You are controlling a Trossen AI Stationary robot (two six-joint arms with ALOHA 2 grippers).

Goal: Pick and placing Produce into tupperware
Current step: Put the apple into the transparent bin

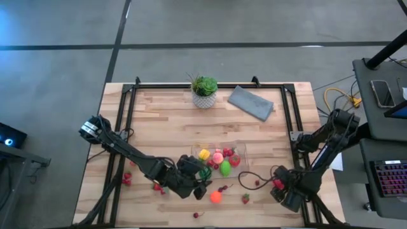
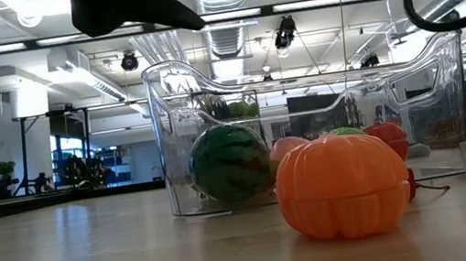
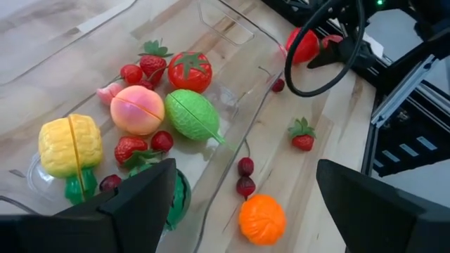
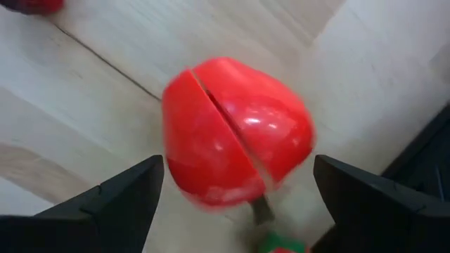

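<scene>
The clear tupperware [image 1: 240,147] stands on the wooden table, near its middle. In it lie a yellow piece [image 3: 69,144], a pink peach [image 3: 137,109], a green fruit [image 3: 193,114], a tomato [image 3: 189,71], strawberries and a striped melon [image 2: 230,161]. An orange piece [image 3: 261,219], cherries [image 3: 245,184] and a strawberry [image 3: 302,135] lie on the table beside it. My left gripper [image 1: 194,184] hovers open at the container's near left corner. My right gripper [image 1: 280,189] points down, open, over a red toy fruit [image 4: 235,133]; its fingers stand on either side without touching.
A potted plant [image 1: 205,91] and a folded grey cloth [image 1: 250,102] sit at the far edge. More red pieces [image 1: 127,179] lie near the left rail and one [image 1: 197,215] at the front edge. A black cable loop [image 1: 250,179] lies right of the container.
</scene>
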